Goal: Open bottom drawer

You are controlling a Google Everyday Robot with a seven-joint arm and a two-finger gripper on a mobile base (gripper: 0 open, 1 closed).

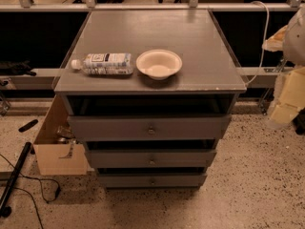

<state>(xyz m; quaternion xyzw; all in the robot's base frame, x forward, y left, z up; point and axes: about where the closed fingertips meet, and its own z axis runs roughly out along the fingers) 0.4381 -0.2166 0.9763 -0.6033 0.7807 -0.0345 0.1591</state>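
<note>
In the camera view, the robot's pale cream and white gripper (287,97) is seen at the right edge, beside the cabinet and roughly level with its top, well apart from every drawer front. It is spread wide open.

Nearest, a thin black cable (33,194) is laid on the speckled stone floor (248,194) at the left. Just above the floor is the bottom drawer (126,181), the lowest and narrowest grey wooden front, with a small round knob (152,181) at its centre. A dark slot is shown above the panel, yet the drawer is judged to be shut or nearly so.

Above it, the middle grey drawer (119,159) and the widest top grey drawer (109,128) are stacked. An open brown cardboard box (57,159) is set just beside the left flank of the grey wooden cabinet (143,27). On the cabinet top, a clear plastic water bottle (106,63) is laid on its side just beside an upright shallow white bowl (159,64).

The step in hand is judged to be the approach: nothing is gripped and no knob is touched. The next move calls for the gripper to be lowered almost to the floor and carried left to the centre line. The lowest knob is to be taken, not the middle one close above it, and the panel is then to be drawn straight out.
</note>
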